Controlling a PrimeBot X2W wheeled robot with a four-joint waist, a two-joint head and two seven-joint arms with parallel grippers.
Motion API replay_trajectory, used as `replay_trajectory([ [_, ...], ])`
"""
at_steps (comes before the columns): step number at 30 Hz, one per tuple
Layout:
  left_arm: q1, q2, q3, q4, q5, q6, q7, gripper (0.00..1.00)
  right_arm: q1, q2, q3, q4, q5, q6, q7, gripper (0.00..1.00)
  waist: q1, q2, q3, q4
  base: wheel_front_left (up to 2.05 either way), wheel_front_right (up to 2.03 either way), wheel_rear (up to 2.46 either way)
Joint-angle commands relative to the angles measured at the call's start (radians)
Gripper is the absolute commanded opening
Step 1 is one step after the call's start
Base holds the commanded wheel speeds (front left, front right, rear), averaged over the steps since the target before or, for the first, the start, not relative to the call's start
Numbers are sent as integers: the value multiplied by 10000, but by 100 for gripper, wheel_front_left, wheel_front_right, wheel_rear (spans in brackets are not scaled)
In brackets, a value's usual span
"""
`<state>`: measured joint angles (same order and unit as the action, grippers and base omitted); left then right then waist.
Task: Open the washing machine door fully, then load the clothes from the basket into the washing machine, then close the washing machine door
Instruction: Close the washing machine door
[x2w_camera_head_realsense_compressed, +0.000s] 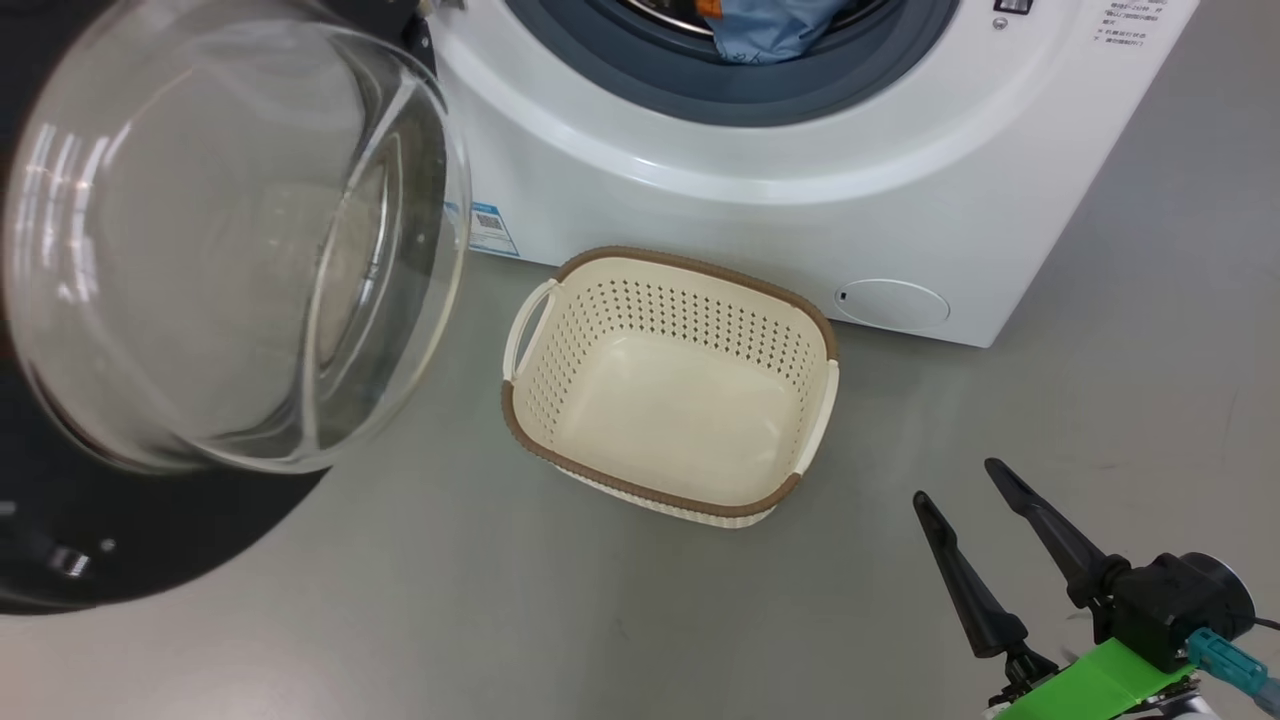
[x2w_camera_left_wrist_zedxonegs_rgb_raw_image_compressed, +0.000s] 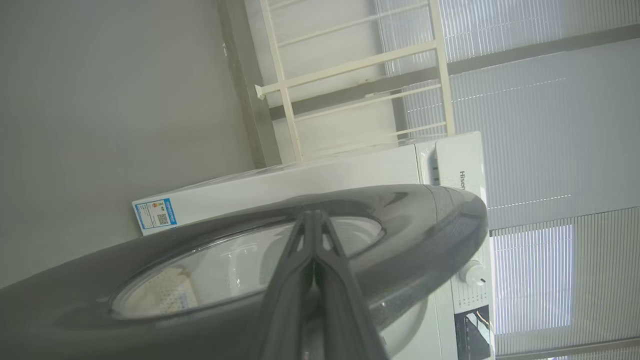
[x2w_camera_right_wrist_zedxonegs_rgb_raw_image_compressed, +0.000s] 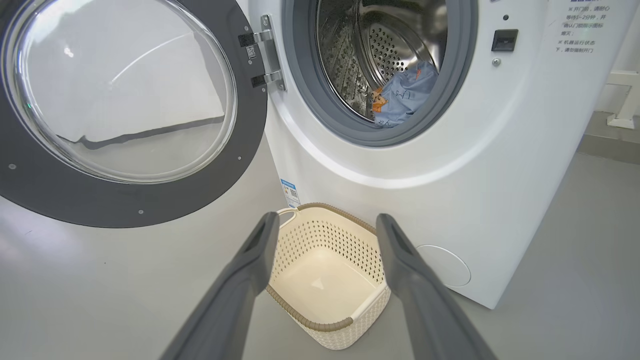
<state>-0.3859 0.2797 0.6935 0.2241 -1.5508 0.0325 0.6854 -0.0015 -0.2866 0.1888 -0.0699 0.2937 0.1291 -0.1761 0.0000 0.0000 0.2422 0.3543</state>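
Our right claw (x2w_camera_head_realsense_compressed: 955, 480) stands apart; just ahead of it sits the cream perforated plastic basket (x2w_camera_head_realsense_compressed: 690, 265). Beyond, light blue printed clothes (x2w_camera_right_wrist_zedxonegs_rgb_raw_image_compressed: 405, 95) lie inside the white washing machine (x2w_camera_right_wrist_zedxonegs_rgb_raw_image_compressed: 500, 150). Our left claw (x2w_camera_left_wrist_zedxonegs_rgb_raw_image_compressed: 313, 215), pressed together, faces the open round black-framed glass door (x2w_camera_left_wrist_zedxonegs_rgb_raw_image_compressed: 425, 220).

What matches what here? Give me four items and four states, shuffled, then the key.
Items:
1 basket
2 clothes
3 washing machine door
4 left gripper

States:
A shut
B empty
C swung open
D inside the drum

Pairs: 1-B, 2-D, 3-C, 4-A
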Motion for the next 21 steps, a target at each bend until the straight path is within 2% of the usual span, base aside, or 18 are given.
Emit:
replay_trajectory([
  [1,124,257,-54,-456,-284,108,462,0,-95,-35,239,-208,15,16,17,100,0,0,-17,23,0,0,0],
  [5,216,31,-65,-808,-924,593,1128,0,-96,7,236,-171,21,16,-3,100,0,0,-27,70,0,0,0],
  [9,442,-99,-306,-1316,-1220,860,1766,0,-82,77,287,-130,33,16,-35,100,0,0,-21,152,0,0,0],
  [21,896,-635,-1243,-2555,-1712,1281,3076,0,-261,291,506,317,181,16,-283,100,0,0,-269,69,0,0,0],
])
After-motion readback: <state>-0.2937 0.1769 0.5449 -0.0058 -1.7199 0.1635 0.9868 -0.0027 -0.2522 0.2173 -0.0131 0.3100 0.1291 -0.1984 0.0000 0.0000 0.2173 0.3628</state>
